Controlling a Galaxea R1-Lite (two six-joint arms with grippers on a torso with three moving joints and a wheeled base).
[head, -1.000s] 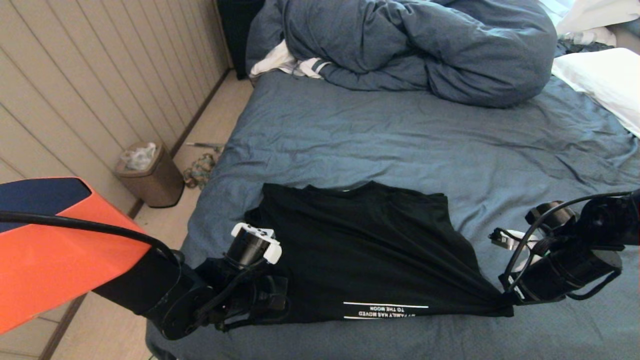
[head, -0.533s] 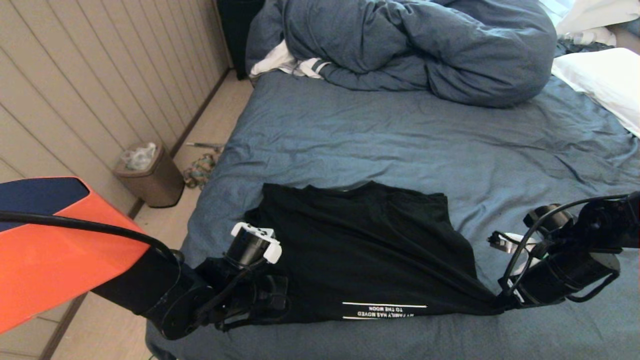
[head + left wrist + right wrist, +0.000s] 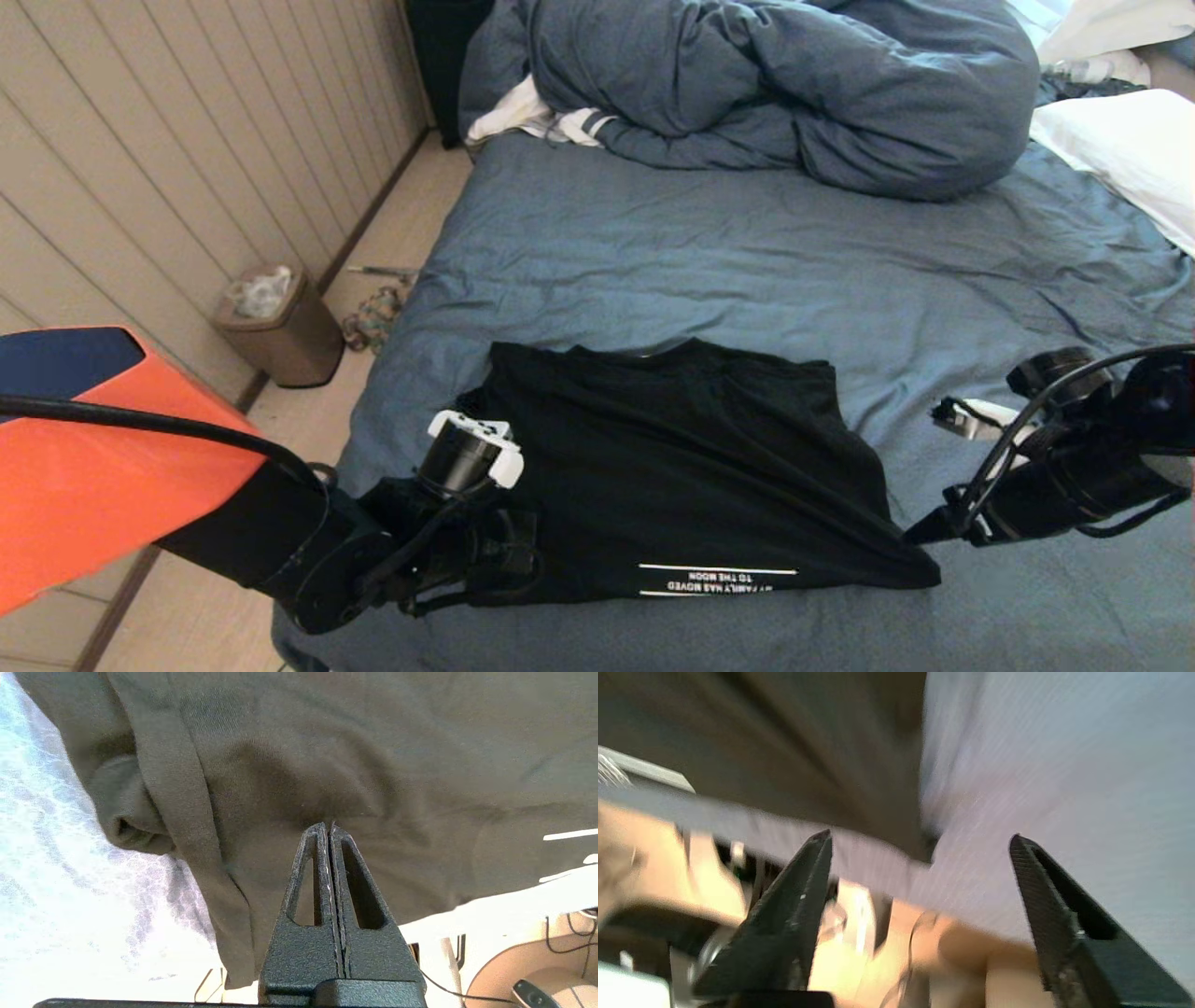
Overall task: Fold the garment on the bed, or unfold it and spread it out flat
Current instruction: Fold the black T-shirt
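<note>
The black garment [image 3: 681,467] lies on the bed [image 3: 747,261] near its front left edge, collar away from me, white lettering [image 3: 719,581] along the near hem. My left gripper [image 3: 523,560] sits at its near left corner. In the left wrist view the left gripper [image 3: 328,826] is shut, and the fabric [image 3: 373,756] puckers at its tips. My right gripper [image 3: 920,537] hovers open just right of the near right corner. The right wrist view shows the right gripper [image 3: 920,835] with jaws wide apart and empty, the shirt corner [image 3: 784,742] lying beyond them.
A bunched blue-grey duvet [image 3: 775,84] fills the far end of the bed, with a white striped cloth [image 3: 532,117] beside it and a white pillow [image 3: 1130,159] at far right. A bin [image 3: 280,327] stands on the floor by the left wall.
My right gripper has let go of the shirt's near right corner and drawn back up and to the right. The corner now lies slack on the sheet. The left arm barely moved.
</note>
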